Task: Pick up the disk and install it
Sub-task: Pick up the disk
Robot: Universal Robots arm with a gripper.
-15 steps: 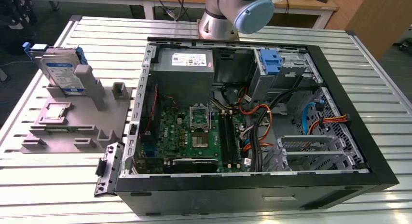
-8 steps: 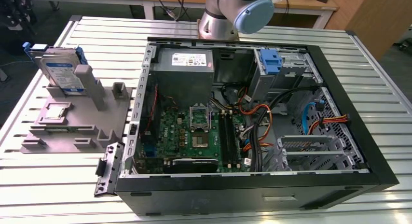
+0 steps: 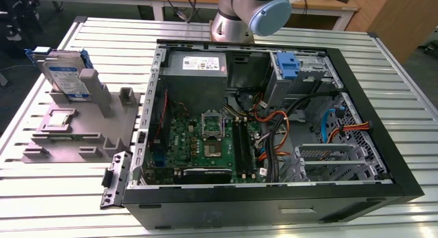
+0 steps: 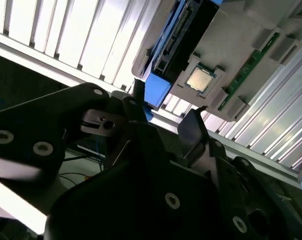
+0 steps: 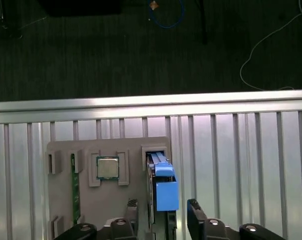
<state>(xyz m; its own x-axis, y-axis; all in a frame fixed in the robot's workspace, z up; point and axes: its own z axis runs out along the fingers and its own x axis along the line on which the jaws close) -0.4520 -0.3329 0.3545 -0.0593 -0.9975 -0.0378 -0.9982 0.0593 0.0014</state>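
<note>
The disk (image 3: 67, 76) stands on edge in a slot of the grey holder (image 3: 75, 130), which rests on the slatted desk (image 3: 274, 27) at the exterior view's left, just beside the open computer case (image 3: 383, 161) and not in it, so installation is not yet begun. My hand (image 5: 163, 207) is above the holder with the fingers (image 5: 194, 210) spread and nothing pinched. In the first wrist view the disk's narrow top edge, capped by its blue rail (image 5: 164, 186), runs in line with the gap between my fingers, one finger to each side, so the broad faces look toward the pads. I judge this to be the alignment the grasp depends on: closing axis across the thin dimension, long faces parallel to the pads. In the second wrist view the fingertips appear clear of the disk – no contact that I can confirm. A processor chip (image 5: 107, 168) sits in a recess of the same holder, near the disk but apart from it.
</note>
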